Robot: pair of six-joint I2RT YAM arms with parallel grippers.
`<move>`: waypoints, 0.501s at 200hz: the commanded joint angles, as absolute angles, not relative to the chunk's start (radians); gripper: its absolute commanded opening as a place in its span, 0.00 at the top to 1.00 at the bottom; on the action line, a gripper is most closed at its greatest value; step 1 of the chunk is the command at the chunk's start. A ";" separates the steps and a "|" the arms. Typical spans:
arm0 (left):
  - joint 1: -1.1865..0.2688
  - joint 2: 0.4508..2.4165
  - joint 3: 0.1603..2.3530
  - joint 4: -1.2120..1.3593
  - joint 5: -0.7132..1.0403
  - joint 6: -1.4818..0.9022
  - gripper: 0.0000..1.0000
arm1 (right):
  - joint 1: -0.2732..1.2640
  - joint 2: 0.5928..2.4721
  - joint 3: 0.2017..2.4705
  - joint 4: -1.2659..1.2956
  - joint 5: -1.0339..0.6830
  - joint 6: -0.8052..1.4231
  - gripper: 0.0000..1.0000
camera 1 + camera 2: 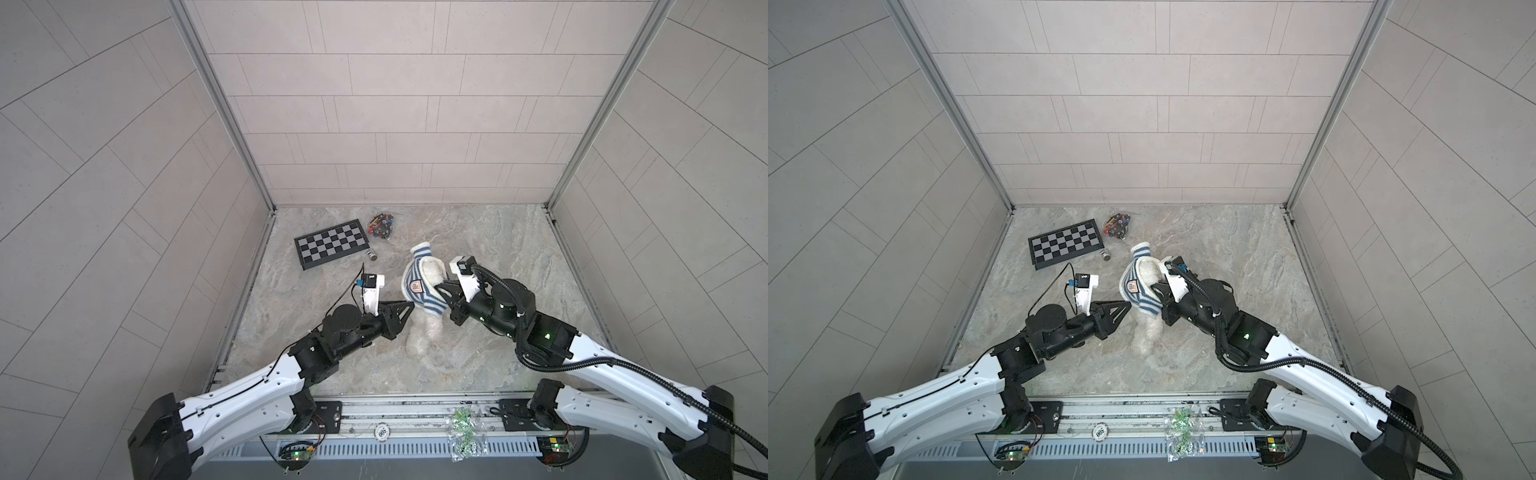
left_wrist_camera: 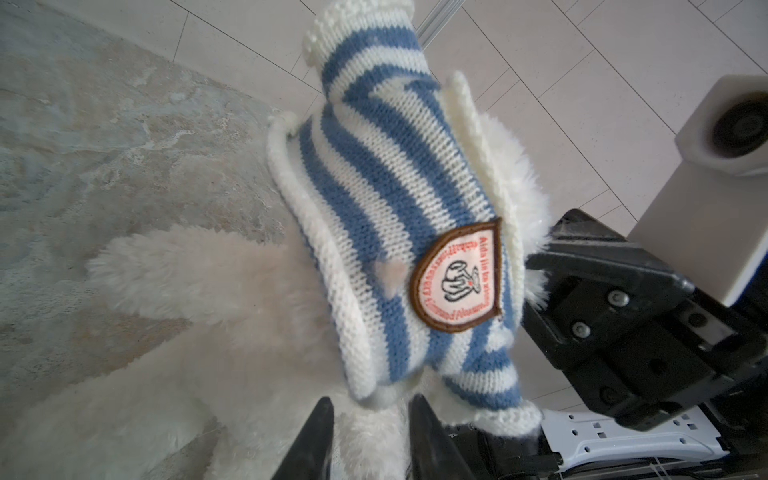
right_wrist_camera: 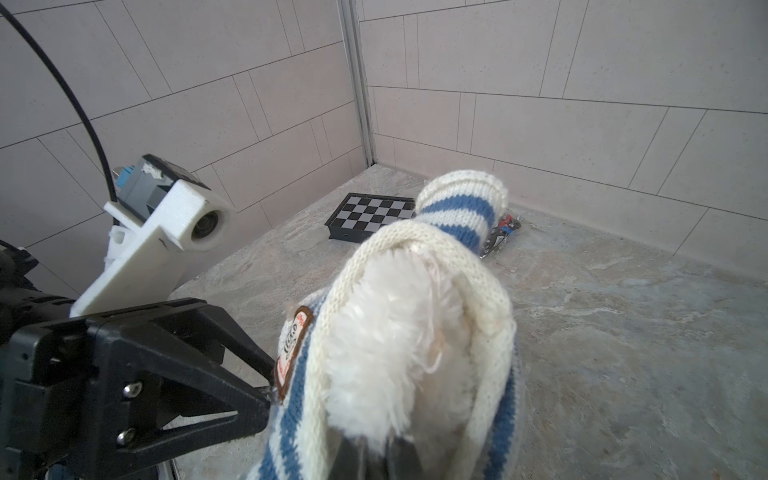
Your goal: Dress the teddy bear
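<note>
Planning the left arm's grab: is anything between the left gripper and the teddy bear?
Nothing visible does: the left gripper is at the teddy bear, tips against the hem of its striped sweater.

Robot lab test cell. Mounting rail [image 1: 415, 409] runs along the near edge. Left arm [image 1: 249, 390] and right arm [image 1: 602, 365] are mounted on it, with bare circuit boards [image 1: 296, 454], green lights lit, just below. Beyond the rail, a marble-look tabletop [image 1: 498, 257] is boxed in by tile-print wall panels [image 1: 395, 104] set in aluminium corner posts [image 1: 220, 104].
</note>
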State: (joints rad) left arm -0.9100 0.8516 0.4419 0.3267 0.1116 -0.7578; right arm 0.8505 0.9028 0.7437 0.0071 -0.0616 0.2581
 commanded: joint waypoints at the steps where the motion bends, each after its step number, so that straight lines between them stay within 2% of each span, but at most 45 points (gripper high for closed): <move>1: -0.901 0.874 0.491 0.334 0.133 -0.735 0.68 | 0.854 0.883 0.761 0.064 -0.056 0.251 1.00; 38: -0.902 0.925 0.516 0.371 0.149 -0.743 0.76 | 0.856 0.874 0.760 0.057 -0.049 0.248 1.00; 100: -0.900 0.934 0.441 0.384 0.131 -0.787 1.00 | 0.856 0.868 0.754 0.059 -0.034 0.241 1.00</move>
